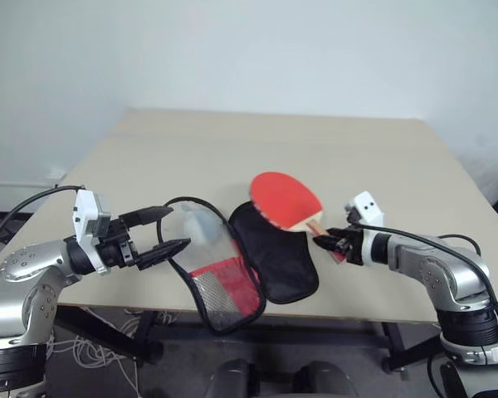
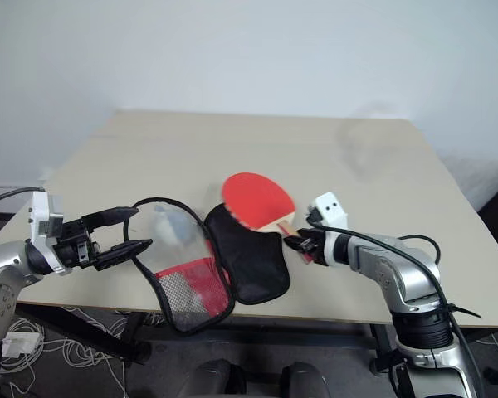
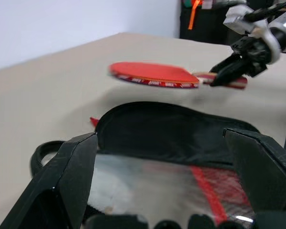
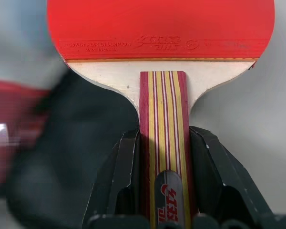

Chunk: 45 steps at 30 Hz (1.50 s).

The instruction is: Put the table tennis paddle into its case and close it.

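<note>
Paddle point(image 1: 285, 197) is up off the worktop point(image 1: 257, 141), handle clenched in the right pincer point(image 1: 326, 241). Left pincer point(image 1: 171, 230) gapes wide beside the open case point(image 1: 275, 259) near the front edge.

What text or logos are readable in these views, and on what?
"POWER FOR CHAMPION": printed along the lower edge of the red rubber of the table tennis paddle.
Logo and further marks to the right of that text on the rubber: too blurred to read.
Badge at the end of the paddle's striped handle, between the fingers of the right gripper: red lettering, not legible.
Small white print on the paddle's edge: too small to read.
</note>
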Available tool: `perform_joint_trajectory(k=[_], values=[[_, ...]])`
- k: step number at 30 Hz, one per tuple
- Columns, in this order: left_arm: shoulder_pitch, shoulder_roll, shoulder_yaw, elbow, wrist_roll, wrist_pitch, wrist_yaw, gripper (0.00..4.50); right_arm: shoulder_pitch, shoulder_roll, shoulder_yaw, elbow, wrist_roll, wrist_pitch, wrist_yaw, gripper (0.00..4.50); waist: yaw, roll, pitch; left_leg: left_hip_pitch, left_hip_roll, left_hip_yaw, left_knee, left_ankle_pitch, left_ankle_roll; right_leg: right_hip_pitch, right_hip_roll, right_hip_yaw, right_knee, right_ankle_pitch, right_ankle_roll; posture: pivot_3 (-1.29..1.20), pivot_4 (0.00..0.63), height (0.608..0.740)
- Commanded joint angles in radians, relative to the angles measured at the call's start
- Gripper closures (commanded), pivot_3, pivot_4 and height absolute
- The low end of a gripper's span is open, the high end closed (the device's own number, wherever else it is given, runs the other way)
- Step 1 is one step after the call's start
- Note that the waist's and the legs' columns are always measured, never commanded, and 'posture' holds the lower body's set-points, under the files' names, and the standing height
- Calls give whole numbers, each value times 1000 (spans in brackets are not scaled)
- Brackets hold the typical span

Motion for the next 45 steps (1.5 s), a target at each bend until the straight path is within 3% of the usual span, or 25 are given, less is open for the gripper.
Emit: perform_joint_trajectory(k=[1, 11, 22, 45], values=[[-6, 3, 18, -21, -5, -19, 7, 0, -12, 42, -34, -114, 54, 111, -60, 3365, 8, 0, 0, 0, -1, 0, 1, -2, 3, 0, -1, 0, 0, 0, 0, 0, 0, 706], [11, 5, 20, -31, -11, -19, 14, 0, 35, 198, -20, -157, 48, 295, -218, 3365, 8, 0, 0, 0, -3, 1, -1, 0, 0, -1, -3, 1, -1, 0, 0, 0, 0, 706], [16, 7, 22, -32, -12, -17, 21, 0, -39, 347, -50, -36, -63, 279, -396, 3365, 6, 0, 0, 0, -3, 3, -2, 1, -1, -1, -2, 1, -1, 0, 0, 0, 0, 706], [30, 0, 28, -34, -14, -28, 38, 0, -66, 414, -46, -22, -115, 357, -452, 3365, 6, 0, 0, 0, -3, 7, -5, 1, -2, -2, -3, 2, -1, 0, 0, 0, 0, 706]])
